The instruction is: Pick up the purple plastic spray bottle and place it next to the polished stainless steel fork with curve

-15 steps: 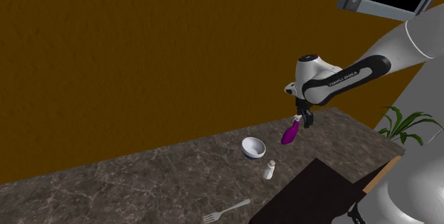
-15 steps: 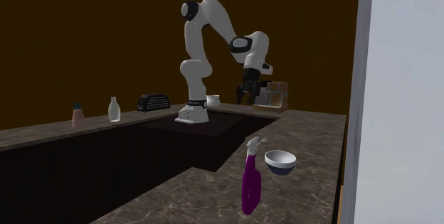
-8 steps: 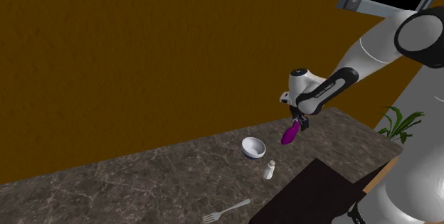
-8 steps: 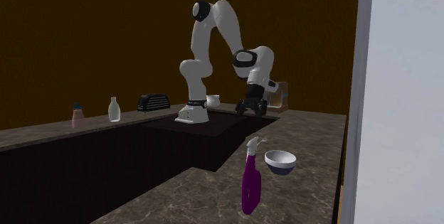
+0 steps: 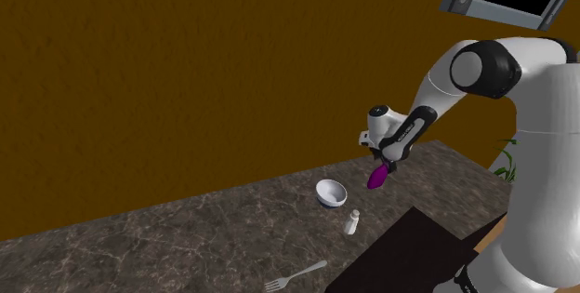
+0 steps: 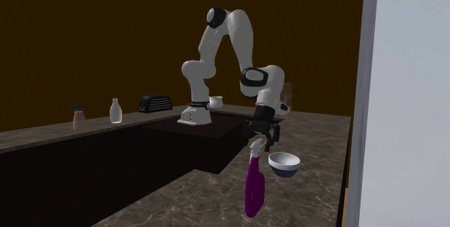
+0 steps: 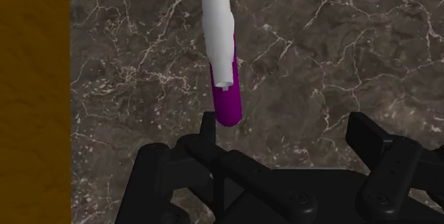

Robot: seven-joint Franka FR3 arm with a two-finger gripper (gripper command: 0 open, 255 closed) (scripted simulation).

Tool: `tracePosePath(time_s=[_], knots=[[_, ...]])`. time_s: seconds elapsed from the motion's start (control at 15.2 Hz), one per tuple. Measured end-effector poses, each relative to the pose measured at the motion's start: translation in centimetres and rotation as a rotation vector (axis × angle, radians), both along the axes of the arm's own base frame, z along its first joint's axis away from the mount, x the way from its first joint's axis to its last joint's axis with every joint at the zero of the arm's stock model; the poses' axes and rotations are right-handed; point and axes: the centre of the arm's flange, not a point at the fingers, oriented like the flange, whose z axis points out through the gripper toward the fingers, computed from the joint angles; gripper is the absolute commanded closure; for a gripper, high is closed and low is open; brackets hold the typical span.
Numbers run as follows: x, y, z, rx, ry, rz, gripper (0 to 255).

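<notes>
Gripper [image 5: 384,163] is spread wide with nothing in it. The bottle [image 5: 376,179] stands on the counter [image 5: 186,235] right underneath, a purple body with a white spray head on top, and the head comes up about level with the fingertips in the second exterior view. In the wrist view the bottle sits just beside one finger and well apart from the other, so it isn't clasped; can't tell if it brushes the near one. Bowl [image 5: 330,193] is near the gripper and a small white shaker [image 5: 352,222] is a bit further out. The fork [image 5: 296,275] lies flat, well apart from it, out past both.
</notes>
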Motion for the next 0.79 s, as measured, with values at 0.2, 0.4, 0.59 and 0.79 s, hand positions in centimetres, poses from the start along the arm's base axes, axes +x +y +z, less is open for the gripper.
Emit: tracePosePath(time_s=[0.2, 0.4, 0.59, 0.79], knots=[[1.5, -2.0, -3.1, -0.021, 0.025, 0.069, 0], [2.2, -3.1, -5.0, -0.032, 0.038, 0.103, 0], [2.2, -3.9, -6.4, -0.033, 0.040, 0.108, 0], [2.1, -4.7, -7.6, -0.033, 0.040, 0.108, 0]])
